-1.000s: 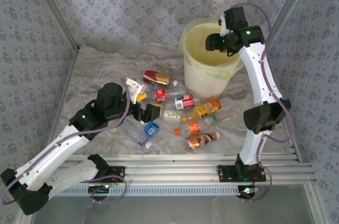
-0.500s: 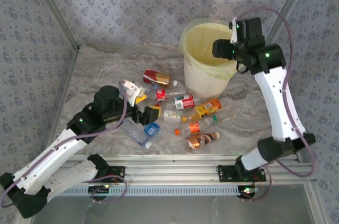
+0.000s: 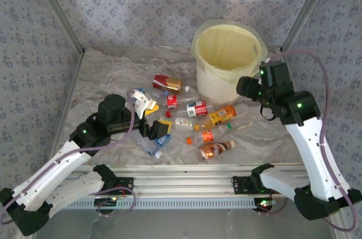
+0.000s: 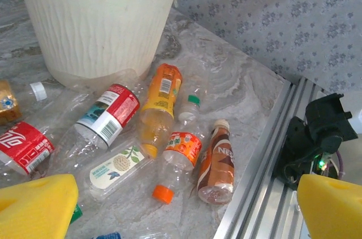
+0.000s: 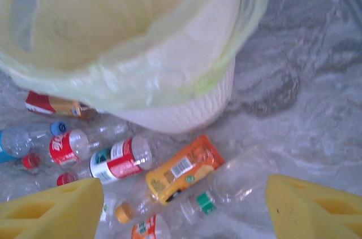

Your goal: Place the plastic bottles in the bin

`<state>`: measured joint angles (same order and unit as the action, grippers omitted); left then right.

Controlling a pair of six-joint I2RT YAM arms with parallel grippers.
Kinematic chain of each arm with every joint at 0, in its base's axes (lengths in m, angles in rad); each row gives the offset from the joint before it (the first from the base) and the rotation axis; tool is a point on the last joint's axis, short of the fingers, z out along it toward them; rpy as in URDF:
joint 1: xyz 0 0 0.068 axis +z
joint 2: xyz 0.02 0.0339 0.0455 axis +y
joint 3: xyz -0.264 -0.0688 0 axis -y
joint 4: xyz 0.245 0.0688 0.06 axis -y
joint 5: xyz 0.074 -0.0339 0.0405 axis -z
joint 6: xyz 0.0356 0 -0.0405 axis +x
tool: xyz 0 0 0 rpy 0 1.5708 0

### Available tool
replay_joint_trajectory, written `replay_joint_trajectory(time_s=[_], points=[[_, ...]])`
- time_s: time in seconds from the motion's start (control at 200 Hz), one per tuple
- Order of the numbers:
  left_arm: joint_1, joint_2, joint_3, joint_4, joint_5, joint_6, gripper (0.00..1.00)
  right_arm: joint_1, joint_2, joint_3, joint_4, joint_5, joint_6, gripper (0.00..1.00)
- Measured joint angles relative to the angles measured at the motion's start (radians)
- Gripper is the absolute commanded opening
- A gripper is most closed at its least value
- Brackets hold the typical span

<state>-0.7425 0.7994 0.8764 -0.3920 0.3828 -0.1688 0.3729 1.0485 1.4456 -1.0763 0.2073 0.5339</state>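
Marbled tabletop (image 3: 107, 75), bag-lined bin (image 3: 218, 83), bottles (image 3: 196, 108) beside it

My desk (image 3: 107, 75) is a grey-white marbled surface. The bin (image 3: 218, 83) stands upright on it toward the far right. The plastic bottles (image 3: 195, 108) lie on their sides in a loose scatter across the middle, in front and to the left of the bin. A red-and-gold bottle (image 3: 167, 83) lies farthest back, an orange-labelled bottle (image 3: 222, 114) near the bin's foot, and a brown bottle (image 3: 215, 149) closest to the near edge.

Top view high behind, wrist views close, both sharing bin (image 4: 96, 18)
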Motion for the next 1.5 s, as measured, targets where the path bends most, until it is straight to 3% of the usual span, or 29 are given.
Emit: replay_joint_trajectory(time_s=[0.46,0.869,1.499], points=[[0.000,-0.037,-0.007,0.000,0.025,0.003,1.00,0.149,-0.131,-0.440,-0.011,0.018,0.464,0.82],[0.000,-0.047,-0.012,0.003,0.026,0.003,1.00,0.278,-0.212,-0.748,0.174,0.014,0.819,0.81],[0.000,-0.047,-0.016,0.003,0.026,0.003,1.00,0.366,-0.199,-0.980,0.413,0.015,1.088,0.63]])
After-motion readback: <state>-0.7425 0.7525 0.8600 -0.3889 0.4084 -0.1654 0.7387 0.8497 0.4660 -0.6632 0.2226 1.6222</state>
